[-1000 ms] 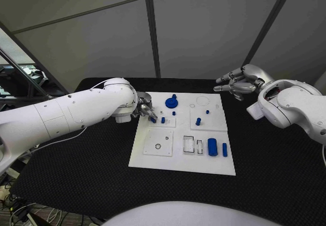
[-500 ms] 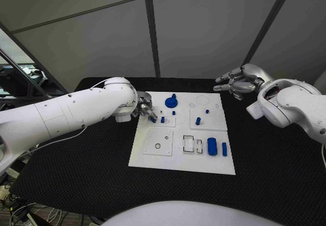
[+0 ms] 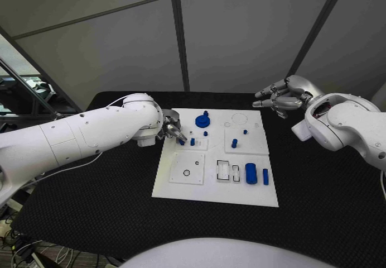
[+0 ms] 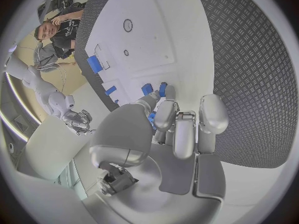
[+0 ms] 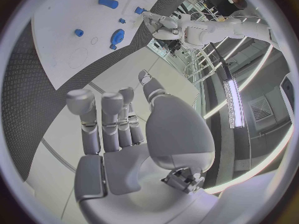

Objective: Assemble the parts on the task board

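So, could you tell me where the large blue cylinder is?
In the head view, the large blue cylinder lies on the task board's near right part, beside a slimmer blue pin.

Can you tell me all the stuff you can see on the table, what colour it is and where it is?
Table: one, black, under everything.
Task board: one, white, in the middle of the table.
Round blue part: one, blue, at the far end of the board.
Small blue parts: several, blue, standing on the far half of the board.
Blue cylinder: one, blue, lying on the near right part of the board.
Slim blue part: one, blue, lying just right of the cylinder.
Left hand: one, silver, at the board's far left edge, its fingertips at a small blue part.
Right hand: one, silver, fingers apart, holding nothing, above the table beyond the board's far right corner.
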Robot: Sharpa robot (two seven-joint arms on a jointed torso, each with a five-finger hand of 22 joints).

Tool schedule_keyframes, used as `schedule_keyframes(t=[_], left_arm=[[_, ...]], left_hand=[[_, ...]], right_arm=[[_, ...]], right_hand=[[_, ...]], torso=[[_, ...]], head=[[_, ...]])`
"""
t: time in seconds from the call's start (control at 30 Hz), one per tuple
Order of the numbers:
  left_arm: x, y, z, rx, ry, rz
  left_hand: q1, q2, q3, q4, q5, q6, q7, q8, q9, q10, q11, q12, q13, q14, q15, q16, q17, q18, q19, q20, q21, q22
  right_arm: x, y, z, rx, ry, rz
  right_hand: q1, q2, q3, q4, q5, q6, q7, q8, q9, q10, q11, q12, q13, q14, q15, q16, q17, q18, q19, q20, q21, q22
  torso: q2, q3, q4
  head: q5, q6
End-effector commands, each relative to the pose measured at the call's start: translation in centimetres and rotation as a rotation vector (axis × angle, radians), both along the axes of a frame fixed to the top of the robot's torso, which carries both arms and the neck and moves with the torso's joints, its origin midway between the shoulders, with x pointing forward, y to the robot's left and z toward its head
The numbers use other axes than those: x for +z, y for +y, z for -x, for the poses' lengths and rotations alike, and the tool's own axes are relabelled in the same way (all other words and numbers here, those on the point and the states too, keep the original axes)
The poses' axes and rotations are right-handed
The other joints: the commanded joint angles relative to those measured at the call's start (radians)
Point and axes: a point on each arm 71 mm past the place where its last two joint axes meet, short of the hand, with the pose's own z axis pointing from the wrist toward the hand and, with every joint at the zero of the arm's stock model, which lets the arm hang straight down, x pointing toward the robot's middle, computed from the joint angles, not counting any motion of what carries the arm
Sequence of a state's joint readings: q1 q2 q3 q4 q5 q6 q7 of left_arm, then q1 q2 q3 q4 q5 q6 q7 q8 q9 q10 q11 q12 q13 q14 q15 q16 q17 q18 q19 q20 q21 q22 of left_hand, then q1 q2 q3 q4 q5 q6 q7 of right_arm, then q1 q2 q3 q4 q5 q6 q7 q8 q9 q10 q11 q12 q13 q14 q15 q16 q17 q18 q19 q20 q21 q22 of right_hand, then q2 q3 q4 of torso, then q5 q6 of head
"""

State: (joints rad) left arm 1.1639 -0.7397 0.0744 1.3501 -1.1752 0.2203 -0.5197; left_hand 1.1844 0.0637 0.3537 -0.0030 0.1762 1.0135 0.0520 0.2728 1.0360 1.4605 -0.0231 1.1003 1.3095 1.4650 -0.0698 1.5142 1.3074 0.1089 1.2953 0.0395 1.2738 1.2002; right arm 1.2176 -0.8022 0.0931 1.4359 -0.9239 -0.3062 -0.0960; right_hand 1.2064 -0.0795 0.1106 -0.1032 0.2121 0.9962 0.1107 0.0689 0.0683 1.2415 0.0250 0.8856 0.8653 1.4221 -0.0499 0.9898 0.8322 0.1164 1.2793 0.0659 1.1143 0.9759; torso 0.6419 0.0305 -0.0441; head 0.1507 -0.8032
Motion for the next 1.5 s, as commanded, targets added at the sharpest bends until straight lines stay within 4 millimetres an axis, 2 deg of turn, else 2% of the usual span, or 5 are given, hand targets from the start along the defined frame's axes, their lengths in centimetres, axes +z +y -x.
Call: schedule_keyframes(t=[0.03, 0.57, 1.5], left_arm=[[0.22, -0.07, 0.1, 0.011, -0.024, 0.005], [0.46, 0.02, 0.29, 0.01, -0.063, 0.002], [0.17, -0.28, 0.28, -0.033, -0.051, -0.041]], left_hand=[[-0.006, 0.006, 0.143, -0.136, 0.003, 0.002, -0.004, 0.004, 0.002, 0.006, 0.0, 0.005, 0.121, 0.09, -0.007, 0.007, 0.208, -0.013, 0.008, -0.001, 0.005, 0.002], [-0.007, 0.004, 0.149, -0.14, 0.003, 0.004, -0.005, 0.006, 0.006, 0.008, -0.001, 0.008, 0.122, 0.09, -0.008, 0.008, 0.209, -0.014, 0.013, -0.002, 0.01, 0.009], [-0.009, 0.002, 0.153, -0.142, 0.002, 0.005, -0.006, 0.008, 0.008, 0.009, -0.001, 0.007, 0.121, 0.091, -0.009, 0.009, 0.21, -0.014, 0.013, -0.003, 0.01, 0.008]], right_arm=[[0.16, 0.08, -0.01, 0.011, -0.006, -0.004], [0.13, 0.06, -0.05, 0.011, -0.005, -0.004], [0.08, 0.06, -0.11, 0.012, -0.002, -0.002]], right_hand=[[-0.007, 0.007, 0.0, -0.003, 0.007, -0.008, 0.0, -0.004, -0.001, -0.006, 0.001, -0.003, -0.001, 0.006, 0.002, -0.002, 0.001, 0.009, 0.006, -0.002, -0.006, -0.001], [-0.007, 0.007, 0.0, -0.003, 0.007, -0.008, 0.0, -0.004, -0.001, -0.006, 0.001, -0.003, -0.001, 0.006, 0.002, -0.002, 0.001, 0.009, 0.006, -0.002, -0.006, -0.001], [-0.007, 0.007, 0.0, -0.003, 0.007, -0.008, 0.0, -0.004, -0.001, -0.006, 0.001, -0.003, -0.001, 0.006, 0.002, -0.002, 0.001, 0.009, 0.006, -0.002, -0.006, -0.001]], torso=[[0.0, -0.0003, 0.001], [0.0, 0.0006, -0.0001], [-0.001, 0.0001, 0.0005]], head=[[0.0, -0.002], [0.003, -0.005], [0.001, -0.01]])
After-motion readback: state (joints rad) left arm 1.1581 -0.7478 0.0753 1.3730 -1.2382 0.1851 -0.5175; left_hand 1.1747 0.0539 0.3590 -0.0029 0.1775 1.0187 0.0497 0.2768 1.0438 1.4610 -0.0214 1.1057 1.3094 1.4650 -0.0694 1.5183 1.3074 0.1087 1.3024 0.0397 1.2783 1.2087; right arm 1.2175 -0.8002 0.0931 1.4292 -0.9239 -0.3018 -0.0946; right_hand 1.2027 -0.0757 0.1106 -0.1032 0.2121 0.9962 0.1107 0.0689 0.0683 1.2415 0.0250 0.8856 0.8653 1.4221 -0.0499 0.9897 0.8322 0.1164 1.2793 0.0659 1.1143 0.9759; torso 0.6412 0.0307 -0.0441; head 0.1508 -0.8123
